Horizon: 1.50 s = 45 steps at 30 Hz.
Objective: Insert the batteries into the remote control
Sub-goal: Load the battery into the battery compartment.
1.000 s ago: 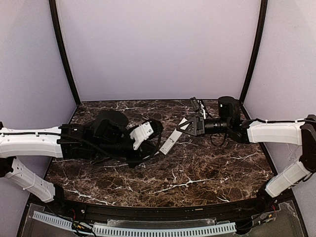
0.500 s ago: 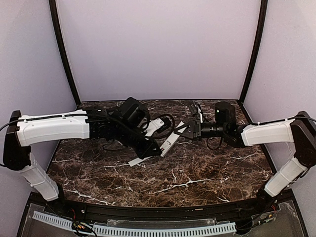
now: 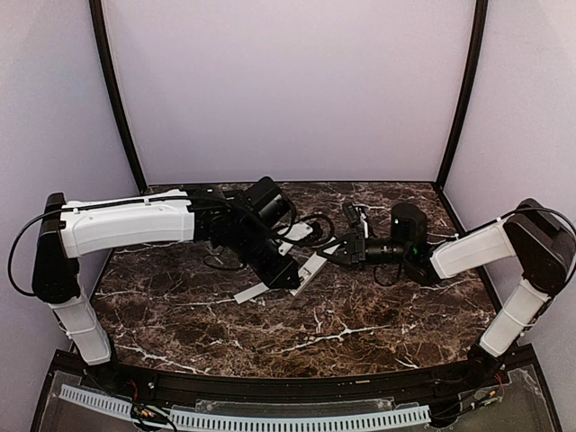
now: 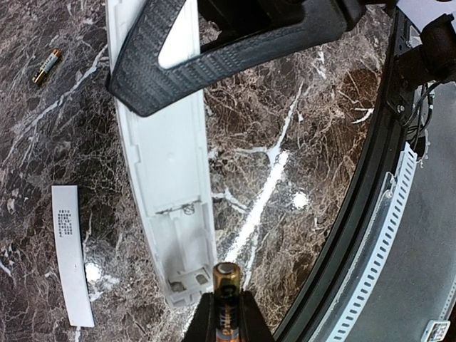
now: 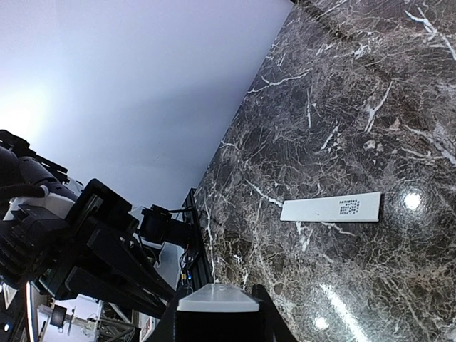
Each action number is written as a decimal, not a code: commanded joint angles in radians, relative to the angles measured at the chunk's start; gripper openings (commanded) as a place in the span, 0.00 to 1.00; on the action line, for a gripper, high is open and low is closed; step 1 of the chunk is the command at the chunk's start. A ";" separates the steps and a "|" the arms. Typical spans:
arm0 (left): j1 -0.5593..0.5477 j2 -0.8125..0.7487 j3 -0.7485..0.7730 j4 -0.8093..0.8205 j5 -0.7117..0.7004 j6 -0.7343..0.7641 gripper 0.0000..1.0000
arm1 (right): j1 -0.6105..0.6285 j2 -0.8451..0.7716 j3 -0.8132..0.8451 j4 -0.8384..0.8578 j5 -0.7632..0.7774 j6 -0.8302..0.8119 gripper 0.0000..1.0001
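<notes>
The remote control (image 4: pixel 164 149) is a slim white bar held back-up above the marble, its empty battery bay (image 4: pixel 174 260) open at the near end. My left gripper (image 4: pixel 228 305) is shut on a gold and black battery (image 4: pixel 227 285), whose tip hangs just off the bay's end. My right gripper (image 5: pixel 217 303) is shut on the remote's other end (image 5: pixel 217 298); one of its dark fingers (image 4: pixel 214 50) crosses the bar. From above, the left gripper (image 3: pixel 286 274) and right gripper (image 3: pixel 346 255) meet at the remote (image 3: pixel 312 264). A second battery (image 4: pixel 46 65) lies loose.
The thin white cover strip (image 4: pixel 71 256) lies flat beside the remote. The table's black front rail (image 4: pixel 370 214) runs close to the left gripper. The left arm (image 5: pixel 71 242) fills the right wrist view's left side.
My left arm has swung in from the left, carrying the battery to the remote's open end. The right gripper has shifted slightly nearer while holding the remote.
</notes>
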 commanded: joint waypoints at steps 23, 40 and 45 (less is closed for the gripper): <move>0.025 0.105 0.136 -0.162 -0.057 0.016 0.04 | 0.017 0.062 -0.045 0.268 -0.022 0.089 0.00; 0.024 0.139 0.165 -0.187 -0.055 0.022 0.05 | 0.035 0.065 -0.031 0.260 0.000 0.073 0.00; 0.024 0.144 0.168 -0.190 -0.048 0.021 0.05 | 0.041 0.065 -0.029 0.258 0.007 0.068 0.00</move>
